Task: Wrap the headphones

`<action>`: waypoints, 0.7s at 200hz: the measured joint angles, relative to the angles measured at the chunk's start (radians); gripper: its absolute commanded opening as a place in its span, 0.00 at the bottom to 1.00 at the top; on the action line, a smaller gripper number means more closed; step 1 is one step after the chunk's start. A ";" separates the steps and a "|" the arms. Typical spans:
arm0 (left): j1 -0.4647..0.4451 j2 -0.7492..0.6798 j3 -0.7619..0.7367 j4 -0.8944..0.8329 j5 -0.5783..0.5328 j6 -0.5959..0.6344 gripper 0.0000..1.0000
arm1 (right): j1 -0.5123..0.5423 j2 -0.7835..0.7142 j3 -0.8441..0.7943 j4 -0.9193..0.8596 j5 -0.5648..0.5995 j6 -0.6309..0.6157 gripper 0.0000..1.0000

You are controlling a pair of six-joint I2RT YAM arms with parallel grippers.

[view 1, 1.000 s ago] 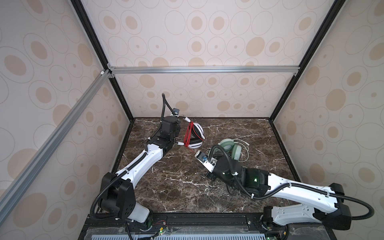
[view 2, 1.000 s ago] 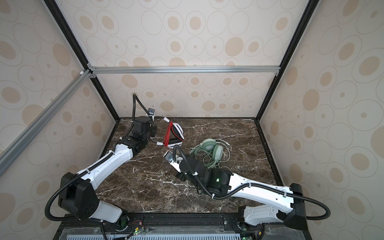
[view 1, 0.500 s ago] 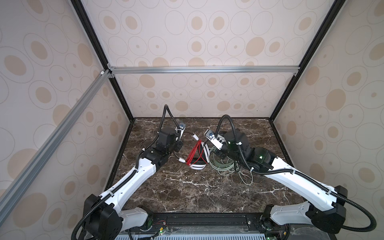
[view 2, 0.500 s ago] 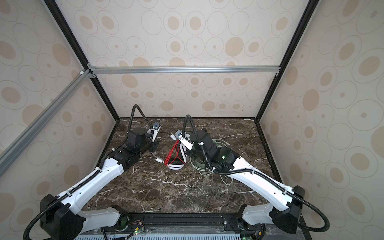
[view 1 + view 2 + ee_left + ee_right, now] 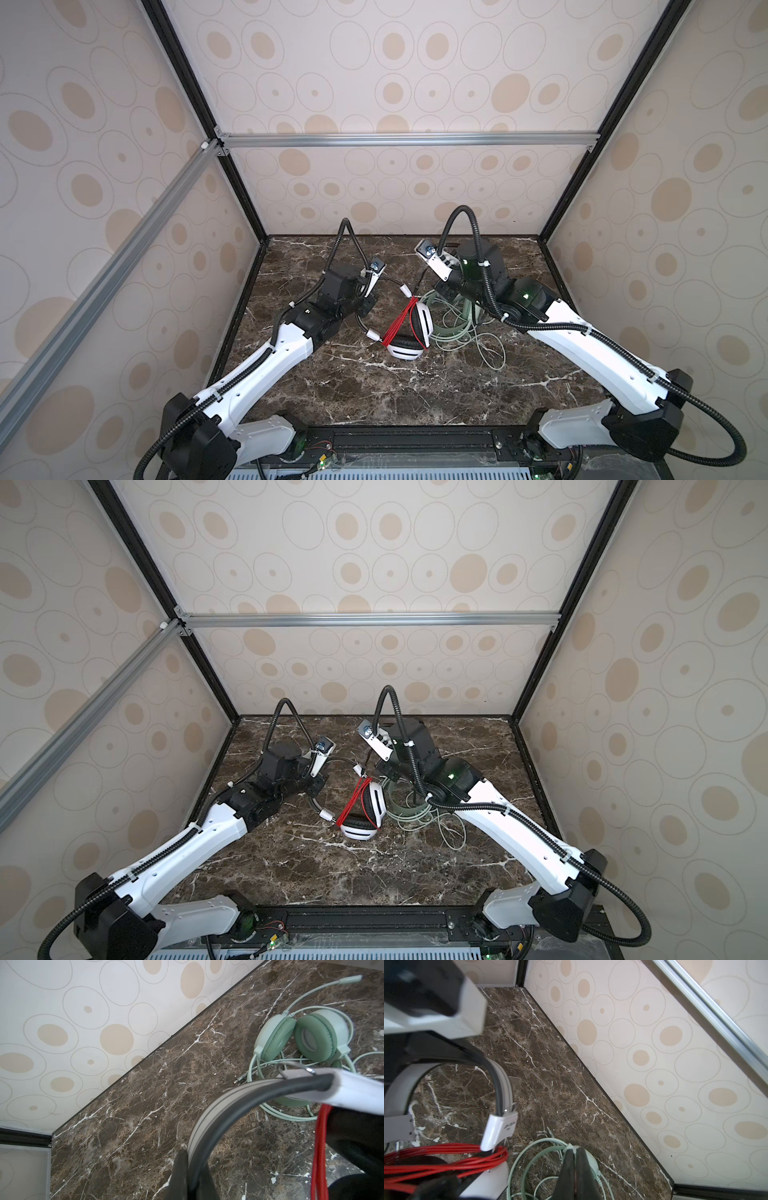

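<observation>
While both my arms lean in over the dark brown marble tabletop (image 5: 395, 399), beige oval-patterned wall panels (image 5: 395, 187) close it in at the back and on both sides. In both top views my right wrist housing (image 5: 482, 278) covers most of the pale mint-green over-ear headset (image 5: 446, 332), just right of centre. The left wrist view shows it at upper right: two padded cups together, mic stalk pointing to the corner, its matching green cord (image 5: 492, 357) looped loosely round it.

Just beside it, centre frame, lies the white plastic over-ear headset (image 5: 409, 353) with black ear pads, its thin red cord (image 5: 397, 328) strung in tight parallel strands across it.

My left pincer (image 5: 192, 1167) is clamped on that headset's grey-and-black headband (image 5: 218, 1109). My right pincer (image 5: 575, 1154) is closed, tips at the pale green headset's ear cup, where it meets the headband — nipped or merely touched, I cannot tell.
</observation>
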 measured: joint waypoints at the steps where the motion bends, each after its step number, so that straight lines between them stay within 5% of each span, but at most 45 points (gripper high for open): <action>1: 0.000 -0.002 -0.001 0.000 0.001 0.000 0.00 | -0.002 0.000 0.000 0.001 -0.002 0.001 0.00; 140: -0.006 -0.082 -0.016 0.006 0.156 -0.015 0.00 | -0.195 -0.002 -0.205 0.093 -0.222 0.208 0.00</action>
